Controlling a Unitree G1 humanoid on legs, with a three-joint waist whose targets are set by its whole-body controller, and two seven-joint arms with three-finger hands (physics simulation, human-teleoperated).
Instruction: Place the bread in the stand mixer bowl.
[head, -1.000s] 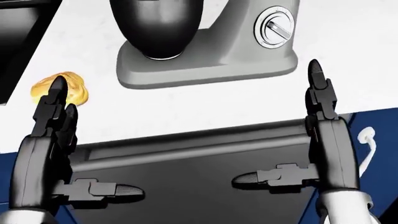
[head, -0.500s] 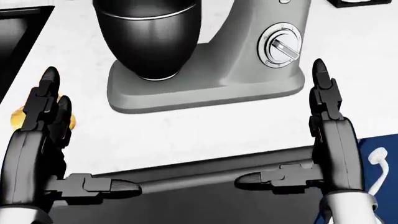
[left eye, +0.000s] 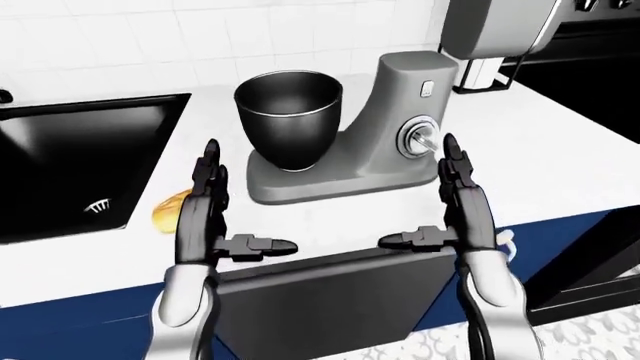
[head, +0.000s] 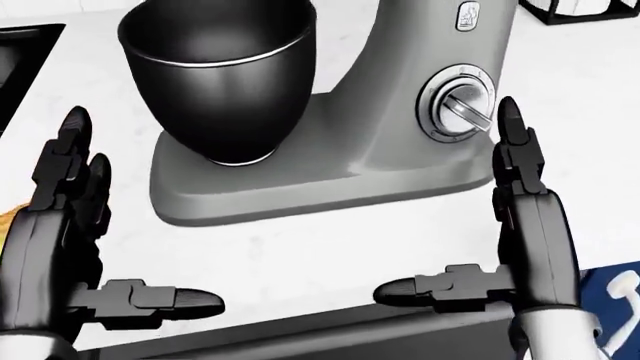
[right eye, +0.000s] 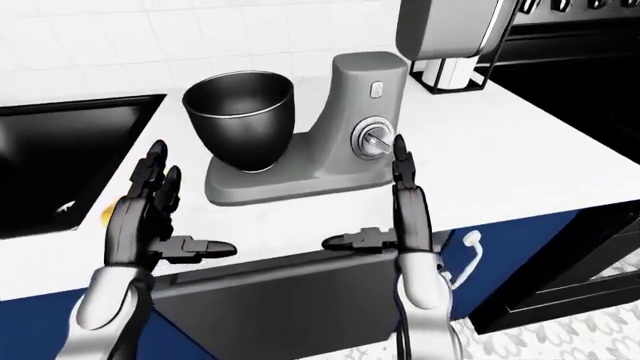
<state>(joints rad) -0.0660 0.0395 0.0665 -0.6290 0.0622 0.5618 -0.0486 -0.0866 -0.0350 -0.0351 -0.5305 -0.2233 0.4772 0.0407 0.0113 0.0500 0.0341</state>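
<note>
Since a second ago the head view has shifted: the stand mixer sits lower and fills more of it, and the bread has slid almost out at its left edge. White table (left eye: 560, 157) carries a grey stand mixer (left eye: 385, 146) just beyond both hands, its dark bowl (left eye: 288, 114) empty. Left hand (left eye: 205, 217) and right hand (left eye: 460, 206) hover with fingers spread, thumbs pointing inward, holding nothing. Bread (left eye: 168, 212) lies on the table just left of the left hand.
</note>
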